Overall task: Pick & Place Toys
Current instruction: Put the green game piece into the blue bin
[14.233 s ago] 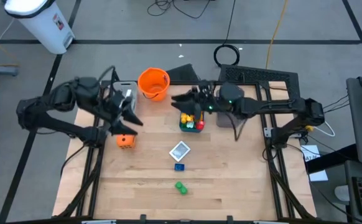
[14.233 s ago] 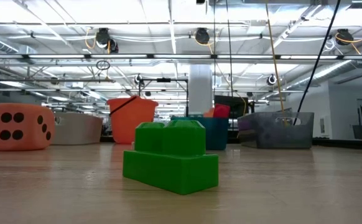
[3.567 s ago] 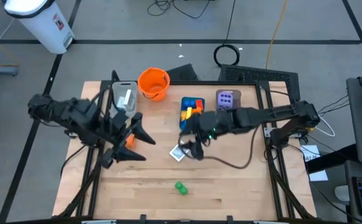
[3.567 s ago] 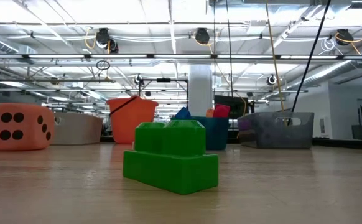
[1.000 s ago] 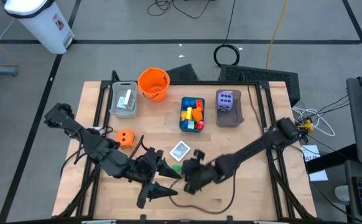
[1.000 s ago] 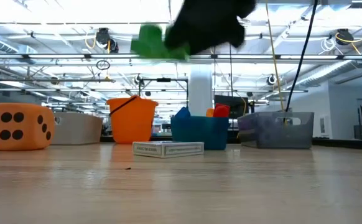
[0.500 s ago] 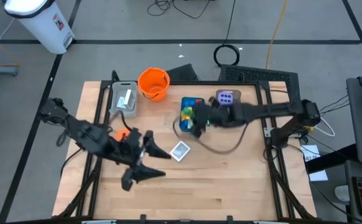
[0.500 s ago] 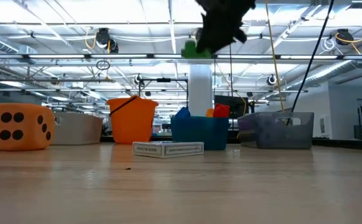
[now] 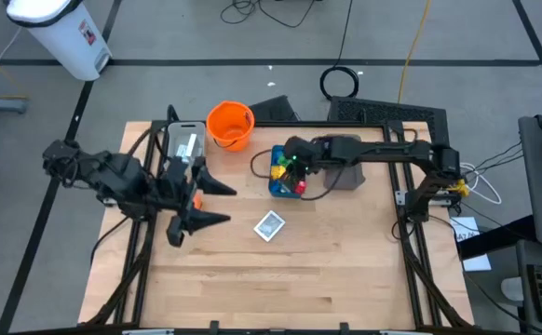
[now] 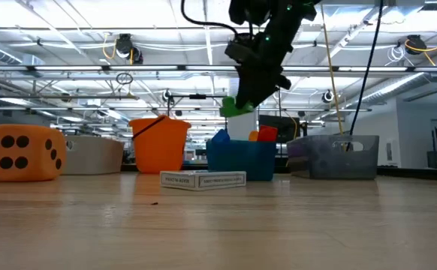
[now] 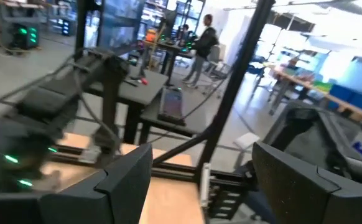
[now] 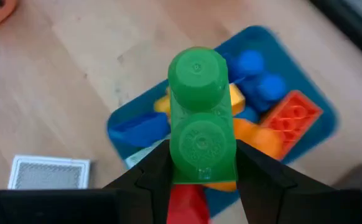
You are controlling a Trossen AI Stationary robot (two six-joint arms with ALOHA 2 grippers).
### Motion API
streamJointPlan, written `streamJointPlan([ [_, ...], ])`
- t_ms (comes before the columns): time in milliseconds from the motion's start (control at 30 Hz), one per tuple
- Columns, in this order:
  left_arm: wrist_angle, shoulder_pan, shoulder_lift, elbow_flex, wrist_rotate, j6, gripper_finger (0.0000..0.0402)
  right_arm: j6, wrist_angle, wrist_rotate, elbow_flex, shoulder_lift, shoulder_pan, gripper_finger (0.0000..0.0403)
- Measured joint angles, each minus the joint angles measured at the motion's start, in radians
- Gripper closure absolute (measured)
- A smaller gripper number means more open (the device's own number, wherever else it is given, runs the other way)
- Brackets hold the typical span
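My right gripper [image 9: 290, 160] is shut on a green two-stud brick [image 12: 199, 118] and hangs above the blue tray [image 12: 265, 34], which holds red, yellow, orange and blue bricks. In the low view the green brick [image 10: 237, 106] is high over that tray [image 10: 241, 159]. My left gripper [image 9: 217, 203] stands open near the table's left side with nothing between its fingers. Beneath that arm the orange die [image 10: 19, 152] rests on the table. A white card box [image 9: 269, 225] lies flat at mid-table. My right gripper pinches the green brick between its two fingers, one on each long side [image 12: 180, 165], near one end. The fingers [image 12: 150, 177] slant down from the table's right and lie along the brick. The brick's studs face the wrist, and it hangs clear above the blue tray.
An orange bucket [image 9: 230, 125] and a grey tray [image 9: 185, 147] stand at the far left. Another grey tray [image 10: 331, 156] sits right of the blue one, mostly under my right arm. The left wrist view looks into the room, where a person [image 11: 203, 46] stands far off.
My right gripper has carried the green brick from the table's near middle toward the far edge, and it now hangs over the blue tray. My left gripper has drawn back from the near middle toward the left and far side, rising a little and staying open.
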Motion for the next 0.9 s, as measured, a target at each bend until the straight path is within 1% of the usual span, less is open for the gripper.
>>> streamJointPlan([
  [167, -0.057, 0.046, -0.031, 0.0, 0.019, 0.054, 0.0117, 0.012, 0.006, -0.007, 0.0, 0.047, 0.044, 0.0264],
  [267, -0.082, 0.065, -0.042, 0.0, 0.034, 0.061, 0.0117, 0.036, 0.007, -0.006, 0.0, 0.067, 0.061, 0.0262],
  [400, -0.1, 0.085, -0.048, 0.0, 0.051, 0.061, 0.0117, 0.059, 0.005, -0.004, 0.001, 0.084, 0.066, 0.0261],
  [600, -0.109, 0.086, -0.047, 0.0, 0.053, 0.06, 0.0117, 0.087, -0.019, -0.004, 0.001, 0.085, 0.055, 0.0258],
  [700, -0.121, 0.086, -0.046, 0.0, 0.053, 0.06, 0.0117, 0.111, -0.038, -0.006, 0.001, 0.086, 0.039, 0.0245],
  [900, -0.129, 0.086, -0.047, 0.0, 0.053, 0.059, 0.0117, 0.123, -0.049, -0.021, 0.001, 0.086, 0.016, 0.0201],
])
